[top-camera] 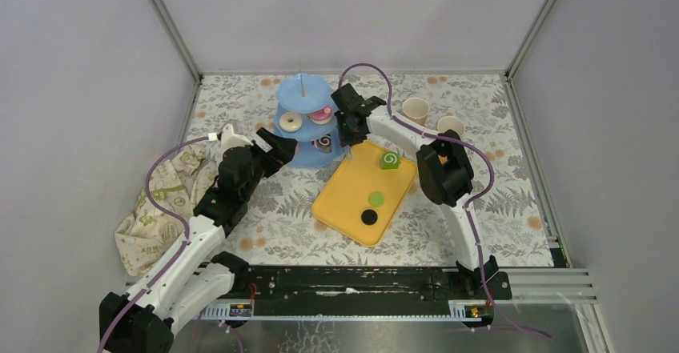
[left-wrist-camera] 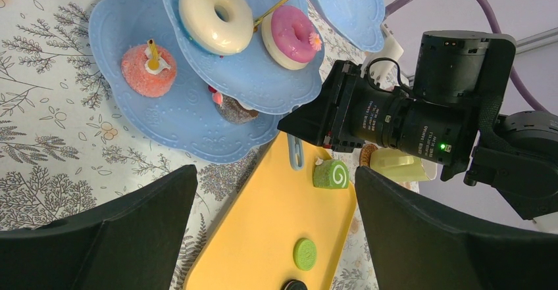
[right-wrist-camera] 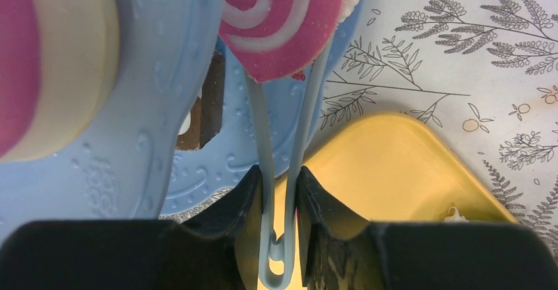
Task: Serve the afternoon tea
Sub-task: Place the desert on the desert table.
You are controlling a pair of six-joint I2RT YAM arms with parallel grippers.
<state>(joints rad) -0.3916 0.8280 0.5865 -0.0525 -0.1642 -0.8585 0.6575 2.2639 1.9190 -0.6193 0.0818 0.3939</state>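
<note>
Four pastries (left-wrist-camera: 216, 14) sat on the three-tier stand (top-camera: 304, 90), three more waited on the yellow tray (top-camera: 336, 205), and a pink swirl pastry (right-wrist-camera: 283, 20) hung at the lowest tier's right edge in blue tongs (right-wrist-camera: 256, 125) clamped by the right gripper (right-wrist-camera: 279, 181), the left gripper (top-camera: 280, 146) gaping empty nearby.

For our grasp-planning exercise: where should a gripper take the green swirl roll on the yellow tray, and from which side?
Probably from above, pinching the green swirl roll across its curved sides: it sits on end on the yellow tray, spiral up.
</note>
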